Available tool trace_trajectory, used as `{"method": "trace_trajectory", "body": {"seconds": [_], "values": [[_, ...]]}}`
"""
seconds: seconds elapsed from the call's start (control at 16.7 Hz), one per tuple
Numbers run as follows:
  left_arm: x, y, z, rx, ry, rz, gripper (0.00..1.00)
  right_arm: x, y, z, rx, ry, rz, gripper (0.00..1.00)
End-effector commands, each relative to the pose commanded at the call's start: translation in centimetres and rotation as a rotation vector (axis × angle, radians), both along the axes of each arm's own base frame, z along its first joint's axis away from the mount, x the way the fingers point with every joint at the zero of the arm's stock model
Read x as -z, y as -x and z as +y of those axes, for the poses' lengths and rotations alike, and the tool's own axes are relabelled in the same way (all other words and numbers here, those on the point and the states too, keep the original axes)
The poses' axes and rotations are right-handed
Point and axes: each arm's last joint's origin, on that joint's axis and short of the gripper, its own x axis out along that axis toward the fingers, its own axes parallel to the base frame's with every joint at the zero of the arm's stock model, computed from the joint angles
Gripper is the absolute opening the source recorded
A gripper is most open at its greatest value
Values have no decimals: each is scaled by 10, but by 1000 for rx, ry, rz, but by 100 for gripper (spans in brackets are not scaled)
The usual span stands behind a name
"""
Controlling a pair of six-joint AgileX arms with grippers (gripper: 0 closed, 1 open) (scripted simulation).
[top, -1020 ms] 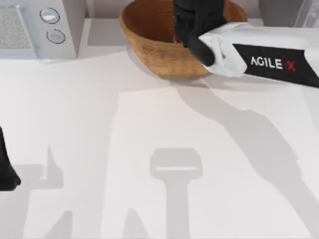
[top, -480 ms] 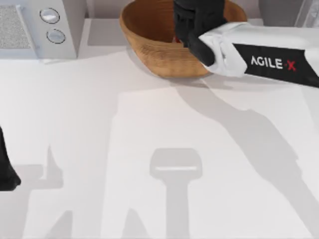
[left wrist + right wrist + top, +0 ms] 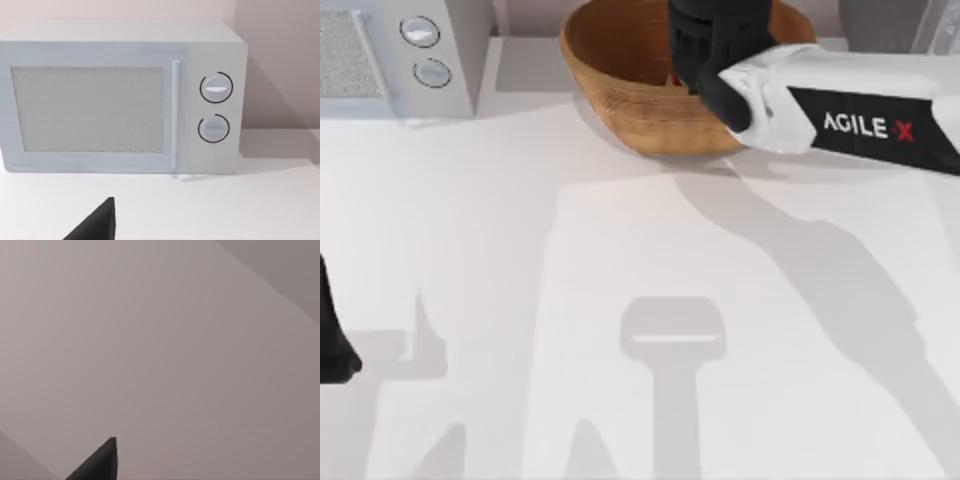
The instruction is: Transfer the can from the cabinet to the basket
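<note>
Right arm: was seen reaching in from the top view's right, its white link marked with lettering, its black wrist lying over the basket's interior.
Right gripper (image 3: 705,50): was placed above the inside of the basket; the fingers were hidden under the black wrist housing, so how far they were parted, and whether anything was held, could not be told.
Basket (image 3: 620,70): brown woven wicker, round and bowl-shaped, was found directly beneath the right gripper at the far edge of the table, its right half covered by the arm.
Can (image 3: 675,78): a small red sliver was noted at the gripper's left edge, inside the basket; whether it was gripped or resting on the wicker could not be told.
Cabinet (image 3: 880,20): a dark grey box was recorded at the far right corner, beyond the right gripper and to its right, partly cut off.
Left gripper (image 3: 332,340): was parked at the table's left edge, well apart from the right gripper; its finger opening could not be told.
Microwave (image 3: 125,95): a white appliance with two round knobs was recorded ahead of the left gripper, door closed.
Table (image 3: 620,250): white, crossed by arm shadows.
Right wrist view: a plain greyish wall was recorded.
</note>
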Motion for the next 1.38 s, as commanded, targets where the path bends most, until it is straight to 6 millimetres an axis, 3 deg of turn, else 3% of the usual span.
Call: {"method": "trace_trajectory", "body": {"seconds": [0.72,0.84,0.96,1.14,1.38], "values": [[0,0,0,0,0,0,100,0,1,1,-2,0,0,100],[0,0,0,0,0,0,100,-8,3,-5,-4,-1,-3,100],[0,0,0,0,0,0,100,-25,9,-21,-7,-2,-7,100],[0,0,0,0,0,0,100,-60,32,-61,-8,2,-9,100],[0,0,0,0,0,0,100,-110,101,-138,-3,4,-22,100]]}}
